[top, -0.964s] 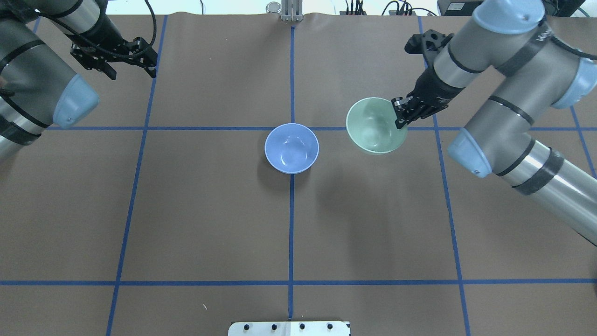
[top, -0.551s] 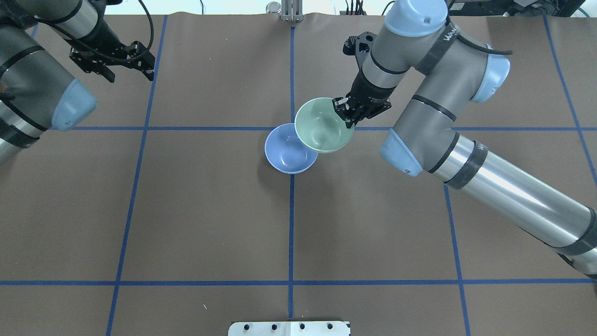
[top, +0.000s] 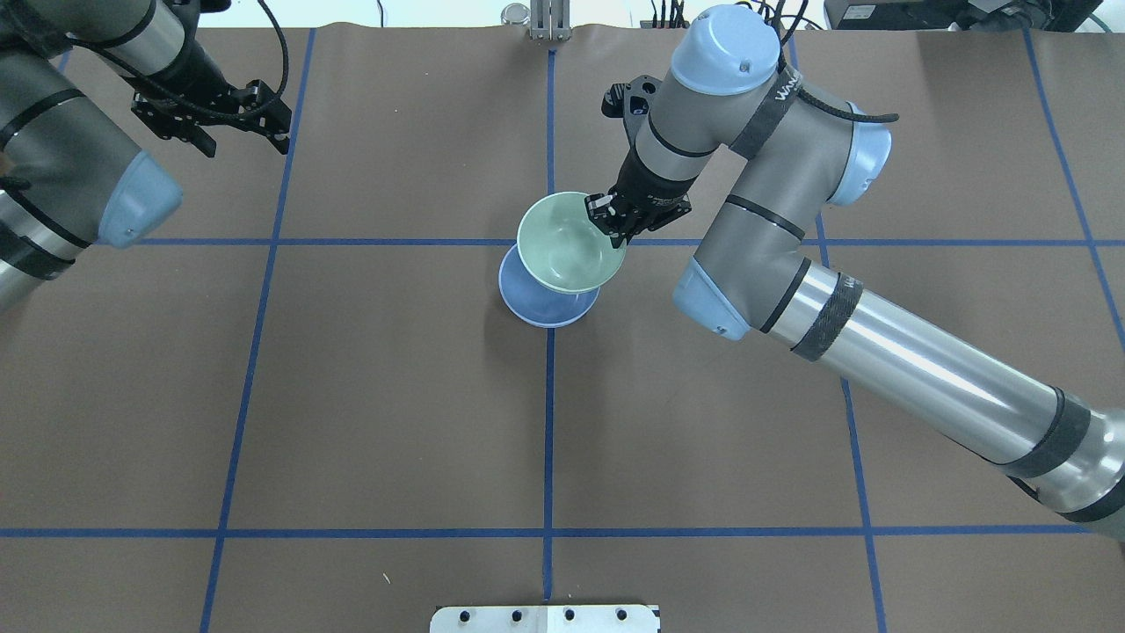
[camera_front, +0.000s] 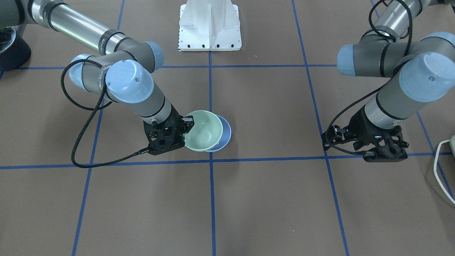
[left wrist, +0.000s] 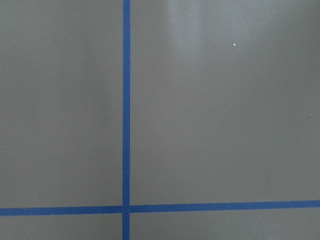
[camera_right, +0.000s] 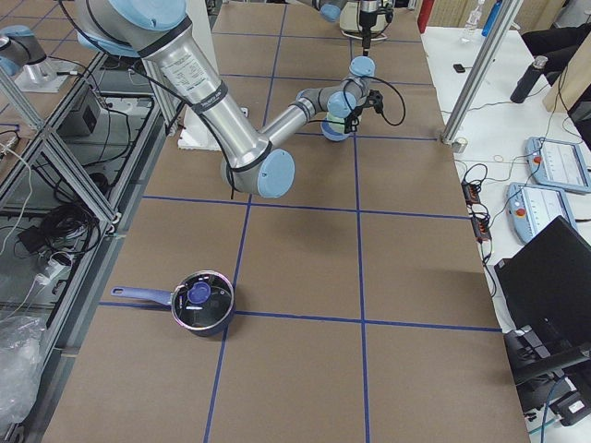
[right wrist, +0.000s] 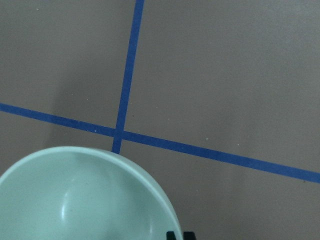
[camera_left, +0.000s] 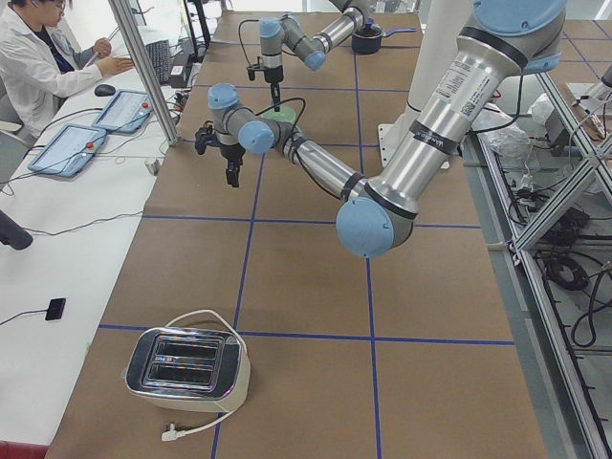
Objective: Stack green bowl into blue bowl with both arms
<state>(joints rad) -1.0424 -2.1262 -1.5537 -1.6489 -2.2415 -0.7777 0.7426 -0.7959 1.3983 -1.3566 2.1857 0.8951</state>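
The right gripper (top: 618, 220) is clamped on the rim of the green bowl (top: 567, 242), holding it tilted just above the blue bowl (top: 540, 309) and seemingly off-centre. If released here, it may catch the blue rim, then tip out or shove that bowl aside.

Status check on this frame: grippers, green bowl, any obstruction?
Right gripper shut on green bowl, at its rim. Left gripper open, empty, far off to the side. Green bowl over blue bowl, off-centre, not nested yet. Nothing between them.
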